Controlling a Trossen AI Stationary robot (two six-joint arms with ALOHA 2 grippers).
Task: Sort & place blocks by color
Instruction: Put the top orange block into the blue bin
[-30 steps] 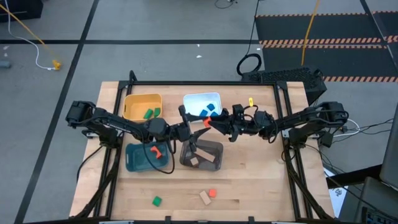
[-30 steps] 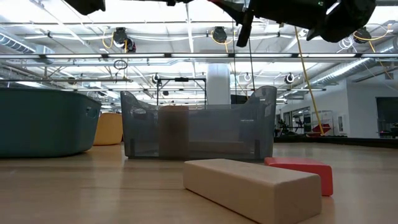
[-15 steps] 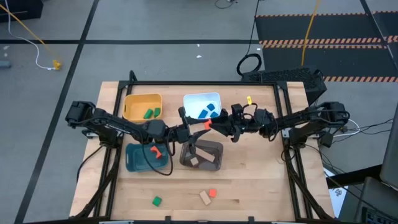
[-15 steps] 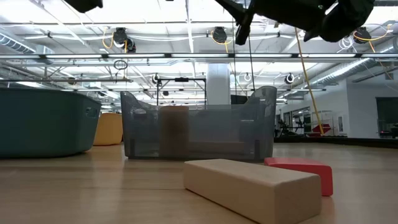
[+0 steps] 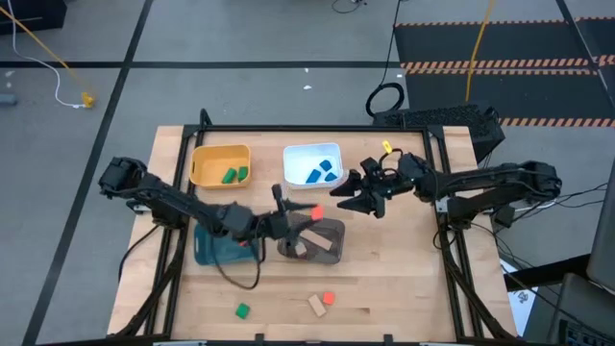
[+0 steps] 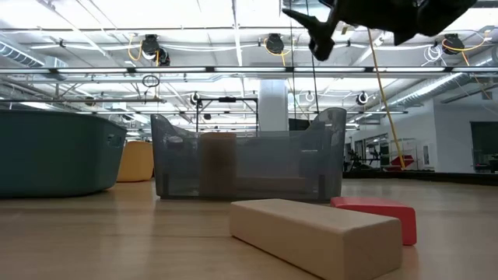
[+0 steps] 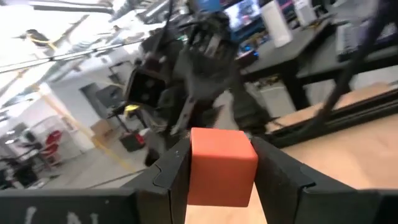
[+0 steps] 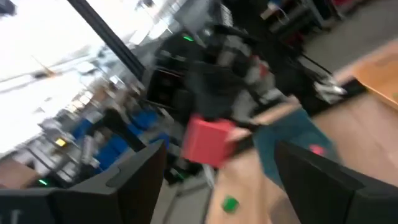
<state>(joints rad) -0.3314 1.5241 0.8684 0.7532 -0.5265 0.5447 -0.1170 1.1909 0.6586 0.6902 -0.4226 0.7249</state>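
My left gripper point(image 5: 306, 212) is shut on a red-orange block point(image 5: 313, 210) above the far rim of the grey bin point(image 5: 332, 252). My right gripper point(image 5: 346, 197) stands open a little to its right, holding nothing. In the right wrist view the red-orange block point(image 8: 208, 140) shows beyond my open fingers. Green blocks lie in the yellow bin point(image 5: 204, 160) and blue ones in the white bin point(image 5: 293, 159). A tan block point(image 5: 301, 249) lies in the grey bin. A green block point(image 5: 242, 310), a tan block point(image 5: 315, 306) and a red-orange block point(image 5: 329, 298) rest flat on the table near its front edge. My left gripper pinches the red-orange cube between its two fingers, one on each of two opposite side faces point(image 7: 194, 169). The fingers lie about level and point toward the table's right. The cube is lifted clear, above the grey bin's far rim.
The teal bin point(image 5: 204, 248) stands left of the grey bin, under my left arm. In the low view the tan block point(image 6: 315, 233) and the red-orange block point(image 6: 377, 214) lie in front of the grey bin point(image 6: 249, 159). Bare wood lies at the right and front.
The red-orange block has passed from my right gripper to my left. My right gripper has opened, let go and drawn back toward the table's right edge. My left gripper has carried the block a little toward the near edge, over the grey bin.
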